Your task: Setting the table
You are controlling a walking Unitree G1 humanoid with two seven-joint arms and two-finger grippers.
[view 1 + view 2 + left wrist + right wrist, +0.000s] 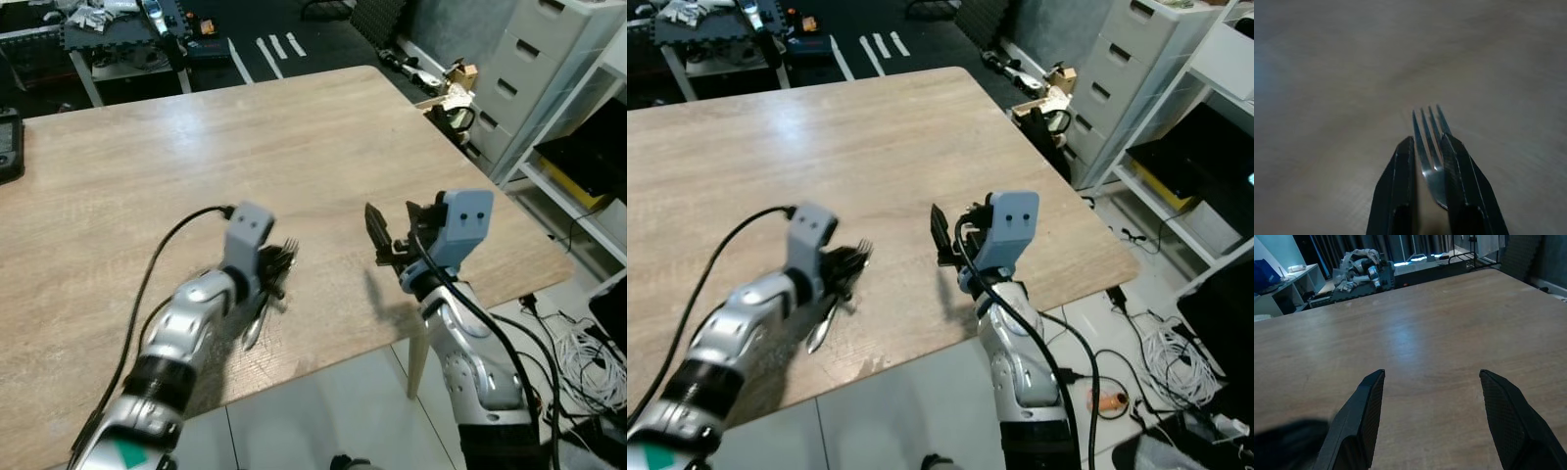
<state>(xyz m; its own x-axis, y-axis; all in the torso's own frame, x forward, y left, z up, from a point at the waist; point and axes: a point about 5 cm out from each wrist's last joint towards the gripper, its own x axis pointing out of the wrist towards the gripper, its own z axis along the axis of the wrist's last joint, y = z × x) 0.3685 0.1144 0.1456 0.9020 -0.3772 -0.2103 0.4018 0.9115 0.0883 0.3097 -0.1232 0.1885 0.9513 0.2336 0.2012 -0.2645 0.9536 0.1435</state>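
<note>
- The left gripper (272, 266) holds a fork (1431, 147) low over the wooden table (294, 127), close to the near edge. Its 2 black fingers (1398, 191) are squeezed on the fork's neck, and the 4 prongs stick out past the tips.
- The fork could slip, I think. The fingers pinch only a thin bit of shiny metal, and the long handle (253, 328) hangs down behind them, so it could swing or twist.
- If the fork comes down tilted, the prongs may poke the wood or it may land crooked.
- It is close to the edge, so a fork let go here could slide off to the floor.
- The right gripper (392, 240) hovers over the table just beside the left one. Its jaws are wide apart and hold nothing. The 2 arms could bump if both move in.
- Nothing lies on the wood where the fork is (no plate to line it up with).
- Off the right side are grey drawers (549, 69) and loose cables (588, 362) on the floor. A dark device (8, 142) sits at the far left edge.
</note>
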